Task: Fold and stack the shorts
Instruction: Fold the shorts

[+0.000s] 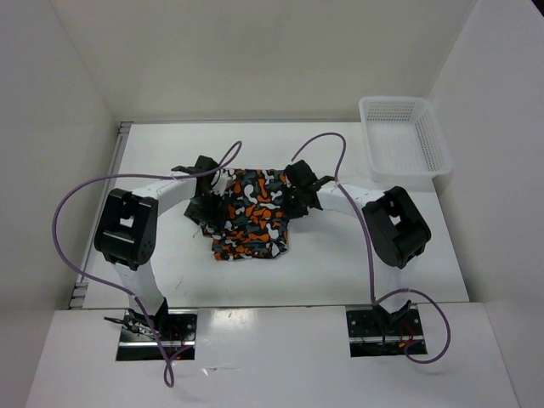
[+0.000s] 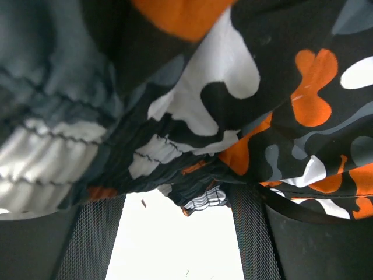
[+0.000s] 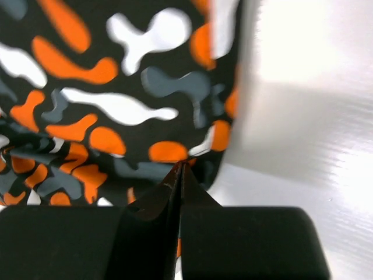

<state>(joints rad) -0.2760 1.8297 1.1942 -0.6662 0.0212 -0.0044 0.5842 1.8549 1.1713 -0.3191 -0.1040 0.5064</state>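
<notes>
The shorts, printed in orange, black, grey and white blotches, lie bunched in the middle of the table. My left gripper is at their left edge. In the left wrist view its mesh-padded fingers stand wide apart with white table between them, and the shorts, with their gathered waistband, drape over the fingertips. My right gripper is at the shorts' upper right edge. In the right wrist view the right gripper has its jaws pressed together on the hem of the shorts.
A white plastic mesh basket stands at the back right of the table. White walls enclose the table on the left, back and right. Purple cables loop above both arms.
</notes>
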